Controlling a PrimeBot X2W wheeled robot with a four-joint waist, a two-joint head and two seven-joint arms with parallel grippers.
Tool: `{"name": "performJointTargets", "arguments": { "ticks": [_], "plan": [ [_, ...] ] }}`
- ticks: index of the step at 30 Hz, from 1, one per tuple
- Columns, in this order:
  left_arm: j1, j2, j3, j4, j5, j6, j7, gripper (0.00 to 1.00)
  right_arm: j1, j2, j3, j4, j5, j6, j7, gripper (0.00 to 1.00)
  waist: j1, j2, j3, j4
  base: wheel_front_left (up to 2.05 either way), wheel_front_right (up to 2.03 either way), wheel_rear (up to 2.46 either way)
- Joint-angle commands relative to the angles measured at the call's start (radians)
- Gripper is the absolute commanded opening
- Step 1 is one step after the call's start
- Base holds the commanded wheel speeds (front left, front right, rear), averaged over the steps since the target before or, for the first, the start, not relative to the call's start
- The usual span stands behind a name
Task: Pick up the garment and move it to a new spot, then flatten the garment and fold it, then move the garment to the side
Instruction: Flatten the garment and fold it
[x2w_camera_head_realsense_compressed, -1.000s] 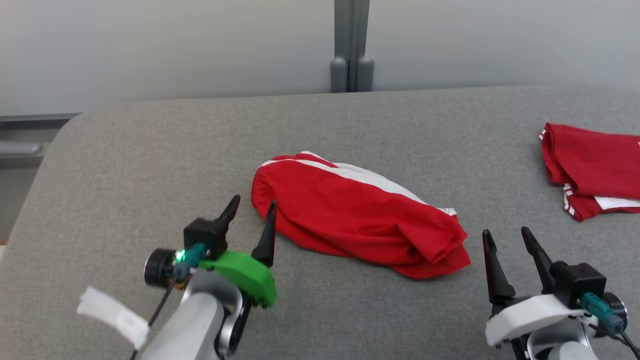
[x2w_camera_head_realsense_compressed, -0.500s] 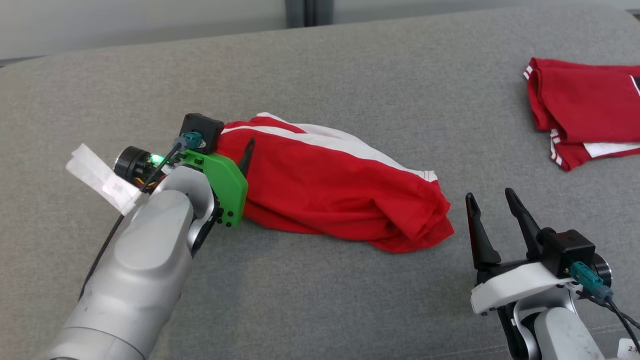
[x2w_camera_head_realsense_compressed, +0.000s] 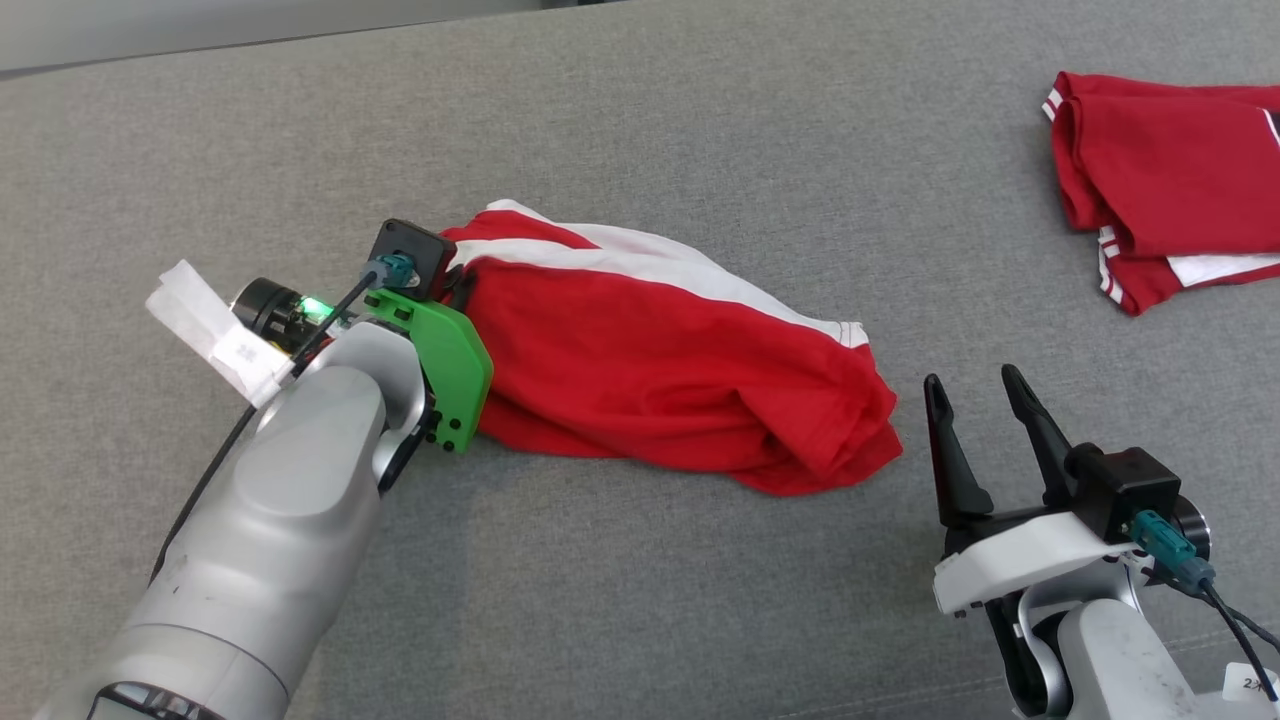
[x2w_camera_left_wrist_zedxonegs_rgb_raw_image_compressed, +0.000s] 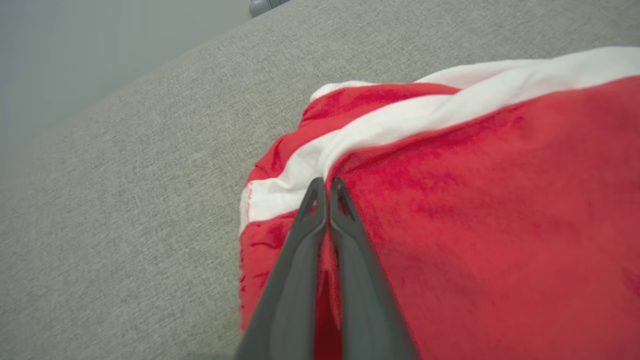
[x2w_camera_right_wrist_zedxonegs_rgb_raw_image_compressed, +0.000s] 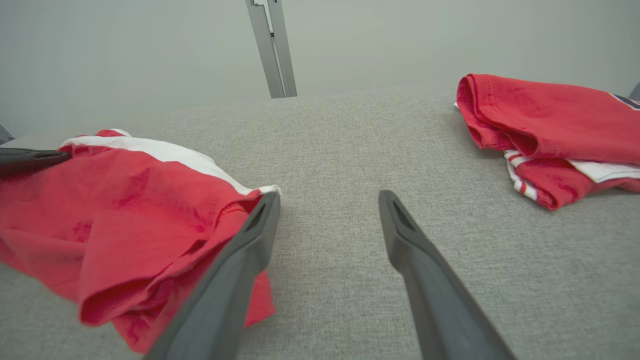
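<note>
One garment (x2w_camera_head_realsense_compressed: 680, 370), lengthwise left to right

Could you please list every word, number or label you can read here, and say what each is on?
"2X": on a white label beside the right arm's cable, cut off by the picture's edge.
White tag by the left wrist: dark print, too small to read.
Red garment: no lettering seen.

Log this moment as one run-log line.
left gripper: shut on garment left end | right gripper: open, right of garment | garment: not yet lifted
</note>
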Motion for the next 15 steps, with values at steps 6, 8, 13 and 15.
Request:
{"name": "performJointTargets", "arguments": {
  "ticks": [6,8,13,15],
  "plan": [
    [-0.007,-0.003,-0.064,-0.035,-0.016,-0.003,-0.08,0.0,0.005,-0.002,-0.015,0.016,-0.005,-0.002,-0.01,1.0,-0.0001,0.0,-0.051,0.047,0.0,0.0,0.0],
    [0.002,0.0,-0.082,-0.057,-0.021,-0.003,-0.106,0.0,0.015,-0.002,-0.024,0.019,-0.007,-0.002,-0.01,1.0,-0.0001,0.0,-0.069,0.06,0.0,0.0,0.0],
    [0.068,0.0,-0.104,-0.139,-0.035,-0.002,-0.166,0.0,0.041,-0.002,-0.057,0.022,-0.013,-0.002,-0.007,1.0,-0.0001,0.0,-0.124,0.098,0.0,0.0,0.0],
    [0.108,0.002,-0.107,-0.184,-0.037,0.012,-0.179,0.0,0.055,-0.002,-0.068,0.022,-0.016,-0.002,-0.003,1.0,-0.0001,0.0,-0.146,0.111,0.0,0.0,0.0]
  ]
}}
